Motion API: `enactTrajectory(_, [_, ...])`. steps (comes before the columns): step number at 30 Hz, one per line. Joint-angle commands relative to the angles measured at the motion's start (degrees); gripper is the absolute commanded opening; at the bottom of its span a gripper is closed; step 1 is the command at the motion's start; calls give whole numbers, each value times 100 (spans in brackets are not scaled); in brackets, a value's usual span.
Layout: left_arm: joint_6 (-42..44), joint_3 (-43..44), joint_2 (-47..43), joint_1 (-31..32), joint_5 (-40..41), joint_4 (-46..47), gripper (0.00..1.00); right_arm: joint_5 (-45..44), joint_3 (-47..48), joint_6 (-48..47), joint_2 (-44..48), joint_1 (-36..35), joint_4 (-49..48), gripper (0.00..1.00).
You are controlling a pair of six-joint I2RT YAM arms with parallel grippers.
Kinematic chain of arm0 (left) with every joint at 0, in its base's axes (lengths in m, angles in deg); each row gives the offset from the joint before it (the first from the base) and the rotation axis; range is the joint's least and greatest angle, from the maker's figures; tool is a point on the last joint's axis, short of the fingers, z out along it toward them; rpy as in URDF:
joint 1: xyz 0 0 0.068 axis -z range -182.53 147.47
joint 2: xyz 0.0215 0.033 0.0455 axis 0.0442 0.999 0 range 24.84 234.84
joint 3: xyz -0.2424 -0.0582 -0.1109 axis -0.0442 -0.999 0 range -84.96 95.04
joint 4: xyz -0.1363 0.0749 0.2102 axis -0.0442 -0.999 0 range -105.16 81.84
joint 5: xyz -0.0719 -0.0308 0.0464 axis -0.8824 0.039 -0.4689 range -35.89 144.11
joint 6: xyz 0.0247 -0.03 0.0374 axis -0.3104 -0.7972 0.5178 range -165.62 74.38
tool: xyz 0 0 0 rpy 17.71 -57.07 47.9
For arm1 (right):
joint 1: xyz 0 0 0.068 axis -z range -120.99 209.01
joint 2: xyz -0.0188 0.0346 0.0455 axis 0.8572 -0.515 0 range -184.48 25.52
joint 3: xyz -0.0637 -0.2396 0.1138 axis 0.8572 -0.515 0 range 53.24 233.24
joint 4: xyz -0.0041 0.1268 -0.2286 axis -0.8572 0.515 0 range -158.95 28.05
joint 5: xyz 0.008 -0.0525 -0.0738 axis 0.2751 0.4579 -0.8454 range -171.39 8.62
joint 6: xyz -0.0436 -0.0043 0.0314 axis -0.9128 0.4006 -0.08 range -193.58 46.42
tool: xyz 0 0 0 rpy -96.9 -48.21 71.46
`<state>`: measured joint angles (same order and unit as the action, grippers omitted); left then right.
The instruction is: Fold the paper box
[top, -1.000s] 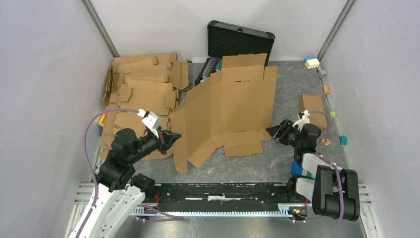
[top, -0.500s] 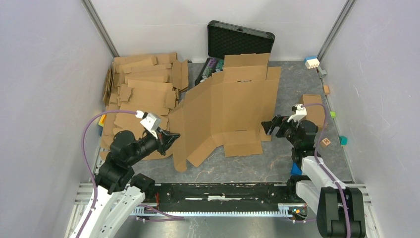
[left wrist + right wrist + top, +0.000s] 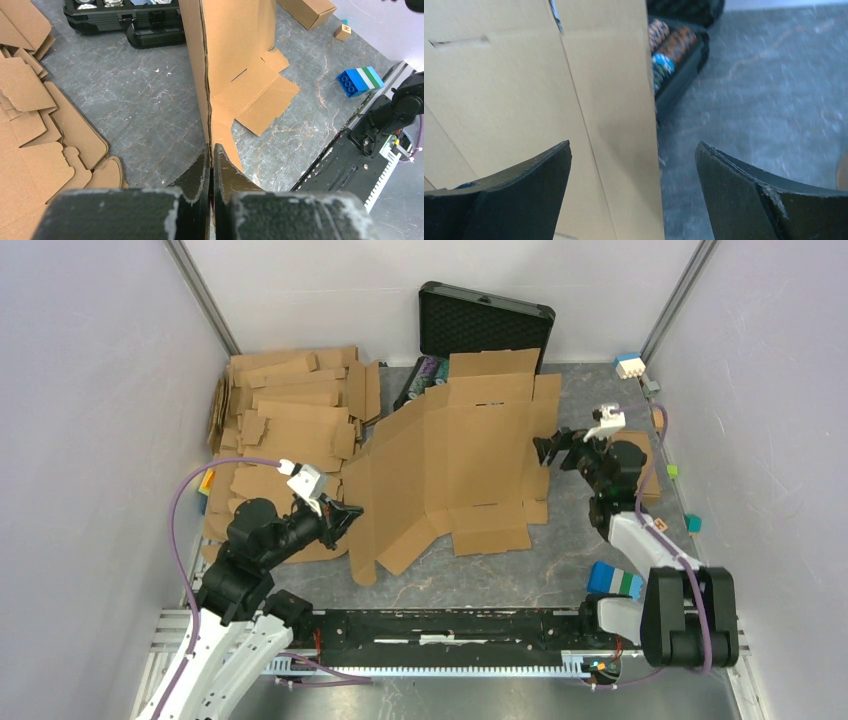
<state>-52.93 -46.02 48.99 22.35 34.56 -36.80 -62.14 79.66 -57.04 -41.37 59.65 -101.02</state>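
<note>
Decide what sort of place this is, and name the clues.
Probably a robot training cell: left arm and right arm bolted to a rail, white enclosure walls, piled cardboard blanks.

Two robot arms built of black cylindrical joints. The left arm (image 3: 255, 535) had white lower links; the right arm (image 3: 630, 530) had a pale grey link and a blocky black base. A purple cable (image 3: 176, 515) looped behind each hand, and a small white camera block (image 3: 305, 480) sat above each wrist. The left gripper (image 3: 211, 150) and right gripper (image 3: 633, 145) had matte black wedge-shaped fingers, scuffed pale at the edges.
</note>
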Motion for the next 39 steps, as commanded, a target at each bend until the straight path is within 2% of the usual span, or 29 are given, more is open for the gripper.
enactTrajectory(1, [316,111,58,23,-58,139,2,599,913,-253,-657,-1,-510,98])
enactTrajectory(5, [339,88,-14,20,-23,140,2,1179,1374,-245,-1206,67,-529,98])
enactTrajectory(9, [335,80,43,25,-70,149,2,1911,1492,186,-1488,87,-1017,84])
enactTrajectory(13, [336,160,167,25,-31,149,2,2057,1349,489,-1441,85,-1434,53])
enactTrajectory(16, [191,249,236,21,91,267,2,1968,1226,500,-1296,86,-1540,34])
enactTrajectory(22, [-415,330,519,24,715,886,2,1760,1304,336,-1086,67,-1468,9])
enactTrajectory(29, [-1205,98,1183,20,879,2359,2,1193,1334,234,-1002,-30,-1750,5])
enactTrajectory(39, [-2281,89,2021,16,1534,3142,3,540,1337,120,-948,-362,-2007,2])
